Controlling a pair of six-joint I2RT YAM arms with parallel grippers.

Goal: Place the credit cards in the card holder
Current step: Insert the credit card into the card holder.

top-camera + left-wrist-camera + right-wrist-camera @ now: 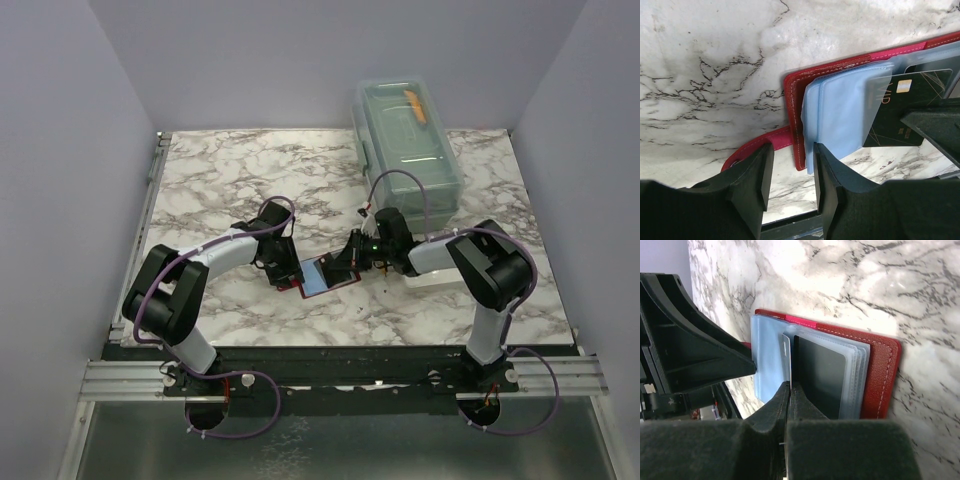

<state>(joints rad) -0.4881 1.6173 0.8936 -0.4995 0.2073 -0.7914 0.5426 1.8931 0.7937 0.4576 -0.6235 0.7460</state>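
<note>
The red card holder (345,283) lies open on the marble table between the two grippers, with pale blue plastic sleeves (840,110) fanned over it. My left gripper (792,170) is open, and its tips straddle the holder's near red edge (799,150) and strap. My right gripper (790,390) is shut on the thin edge of a credit card (786,347) that stands among the sleeves. A dark card (820,375) sits in a sleeve beside it. In the left wrist view a dark card with a chip (895,112) shows through a sleeve. In the top view the left gripper (283,272) and the right gripper (350,262) meet over the holder.
A clear plastic box (408,135) with an orange item inside stands at the back right. A white tray (435,280) lies under the right arm. Grey walls enclose the table on three sides.
</note>
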